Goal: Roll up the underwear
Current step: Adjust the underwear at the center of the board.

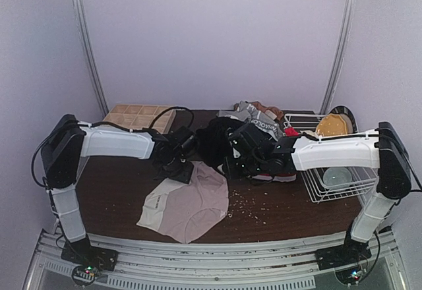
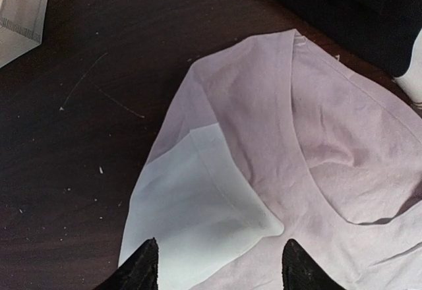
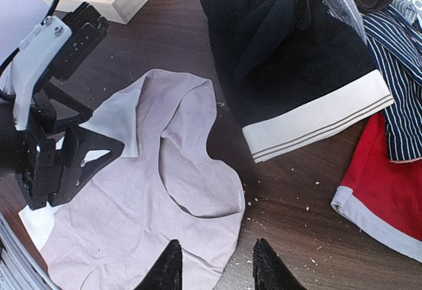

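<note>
The left gripper (image 2: 221, 273) hangs released over the pale pink-beige underwear (image 2: 316, 138). Its two dark fingertips (image 2: 140, 269) stand apart, with nothing clamped between them. Below them a lighter inner panel of the cloth is folded outward.

The right gripper (image 3: 216, 270) is also released. Its fingers are parted above the right edge of the same garment, and bare cloth and the counter (image 3: 290, 211) show in the gap.

The pink-beige underwear lies spread and rumpled on the dark brown counter, between the two grippers and toward the near edge. Pale crumbs (image 1: 247, 204) are scattered just to its right.

Beyond it is a heap of more underwear:
- a black pair (image 3: 290, 59) with a pale striped waistband
- a dark pinstriped pair (image 3: 402, 59) touching the black pair on the right
- a red pair (image 3: 389, 191) with a pale edge, nearer and to the right, partly under the pinstriped one

At the far left of the counter sits a wooden grid tray (image 1: 138, 115). Its square compartments show only bare wood.

On the right, under the right arm, stands a white wire basket (image 1: 316, 191) holding a pale round dish (image 1: 336, 176). At the basket's far end a tan rounded object (image 1: 331, 126) leans. What it is cannot be told.
</note>
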Motion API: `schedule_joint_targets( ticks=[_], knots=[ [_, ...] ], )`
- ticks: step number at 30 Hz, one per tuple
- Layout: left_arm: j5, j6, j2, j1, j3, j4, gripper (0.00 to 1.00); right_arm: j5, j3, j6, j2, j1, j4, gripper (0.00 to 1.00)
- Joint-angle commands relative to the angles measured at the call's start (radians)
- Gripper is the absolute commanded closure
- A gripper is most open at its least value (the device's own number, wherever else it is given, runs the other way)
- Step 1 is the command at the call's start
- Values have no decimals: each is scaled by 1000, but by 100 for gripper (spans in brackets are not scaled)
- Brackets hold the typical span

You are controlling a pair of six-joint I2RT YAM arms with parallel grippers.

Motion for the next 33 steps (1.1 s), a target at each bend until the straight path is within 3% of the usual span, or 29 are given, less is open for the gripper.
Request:
schedule_joint_targets(
  ticks=[1, 11, 19, 23, 33],
  knots=[
    [-30, 14, 51, -8, 58, -16, 39, 18, -45, 17, -30, 4, 25, 65],
    [-44, 14, 118, -8, 94, -27, 50, 27, -54, 5, -53, 3, 17, 65],
    [-22, 5, 105, -19, 104, -23, 40, 26, -66, 16, -42, 4, 17, 65],
    [-22, 9, 95, -30, 112, -23, 39, 26, -73, 20, -38, 5, 22, 65],
    [-39, 13, 155, -34, 129, -25, 54, 29, -84, 15, -56, 4, 17, 65]
  ],
)
